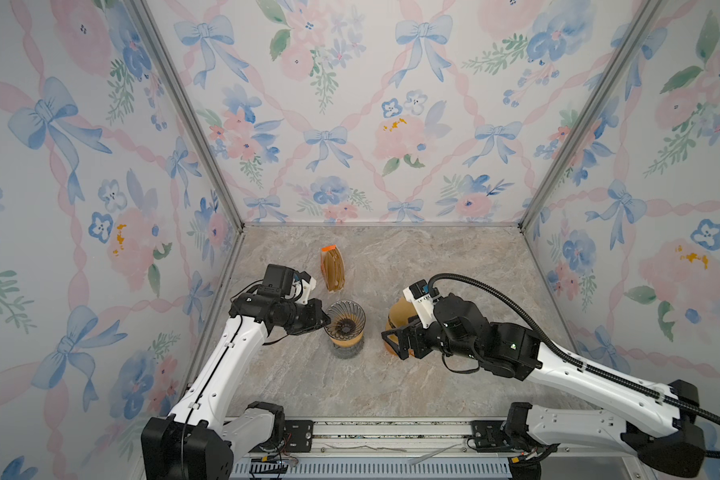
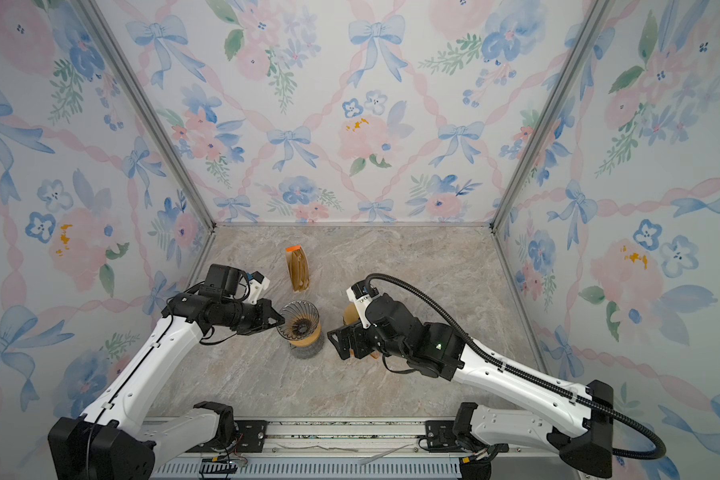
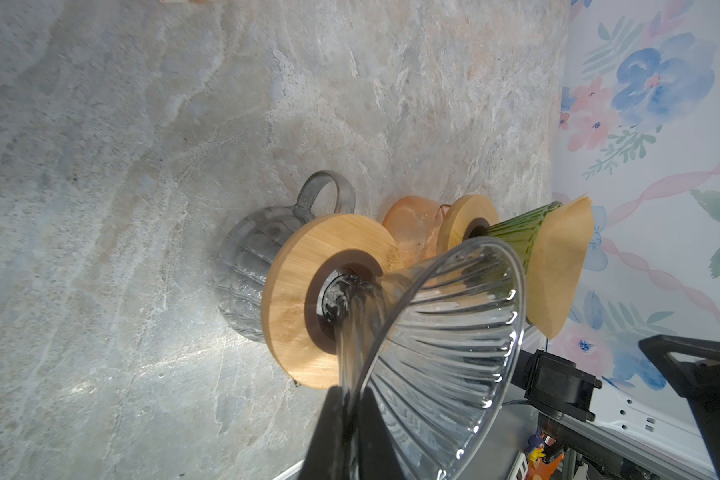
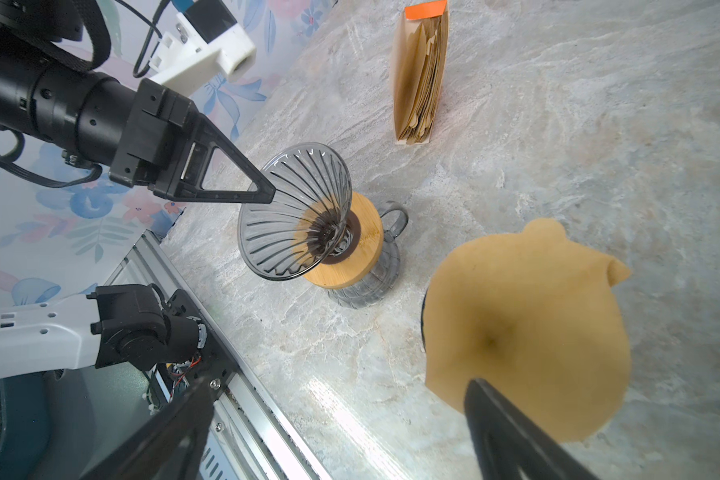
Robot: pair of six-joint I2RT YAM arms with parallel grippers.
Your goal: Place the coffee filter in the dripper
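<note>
A clear ribbed glass dripper stands on a wooden collar over a grey glass mug. My left gripper is shut on its near rim, and the cone leans toward that gripper. To its right, a brown paper coffee filter sits opened in a green ribbed dripper on an orange cup. My right gripper stands open beside it, with one finger in front of the filter's near edge.
A pack of brown filters with an orange tab stands behind the clear dripper. The marble table is closed in by papered walls on three sides. A metal rail runs along its front edge.
</note>
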